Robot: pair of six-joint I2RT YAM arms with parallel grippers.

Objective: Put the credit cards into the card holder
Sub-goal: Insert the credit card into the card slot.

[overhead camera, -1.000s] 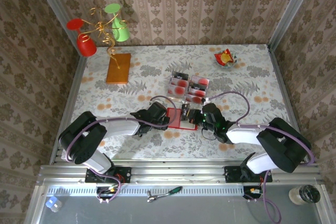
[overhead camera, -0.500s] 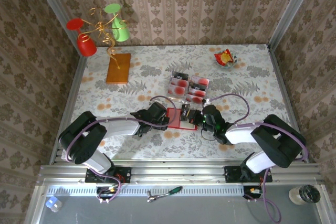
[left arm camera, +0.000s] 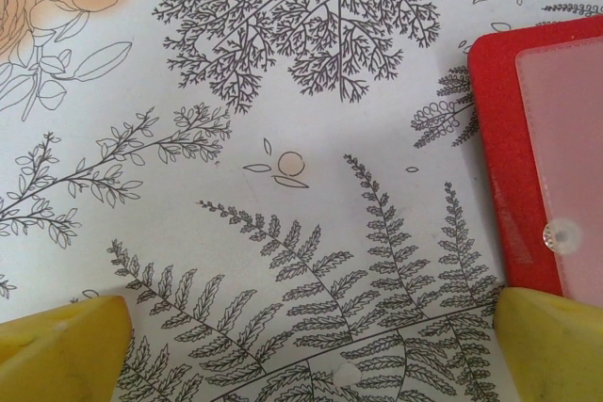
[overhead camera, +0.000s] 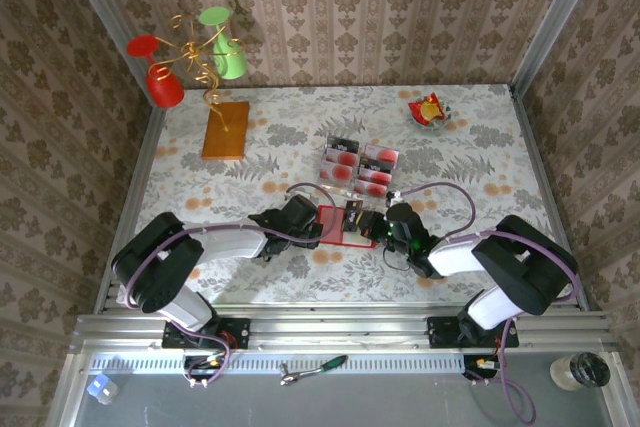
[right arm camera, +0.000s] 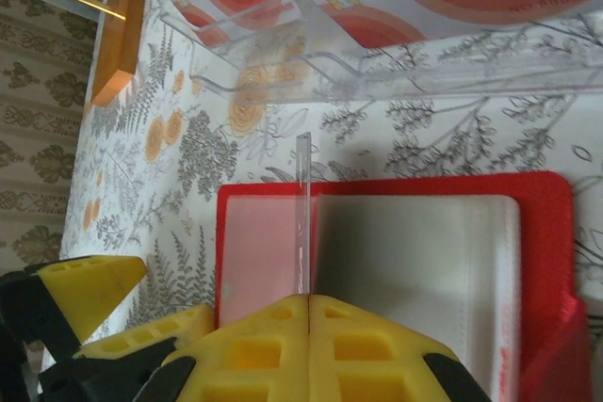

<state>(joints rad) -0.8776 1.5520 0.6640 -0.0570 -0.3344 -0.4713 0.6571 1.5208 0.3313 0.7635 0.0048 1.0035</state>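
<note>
Pinching an edge-on card (right arm camera: 303, 223) over the card holder (right arm camera: 551, 233), right tool (right arm camera: 309, 303); left tool (left arm camera: 306, 345) agape, fingertips cropped

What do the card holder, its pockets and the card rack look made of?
Card holder: matte red, likely faux leather or soft plastic; the look leaves it open. Pockets: frosted translucent plastic, milky over the red. Rack: clear rigid plastic, probably acrylic; see-through, with glinting edges.

I see the card holder (overhead camera: 336, 228) lying open on the tabletop (overhead camera: 190, 177) between the left tool (overhead camera: 317, 219) at its left edge and the right tool (right arm camera: 309, 300) at its right, 1 card (right arm camera: 303, 204) upright in that tool. The credit cards (overhead camera: 360, 169) lie just behind the holder. The block (overhead camera: 225, 130) sits far back left, the wrapper (overhead camera: 428, 110) far back right.
</note>
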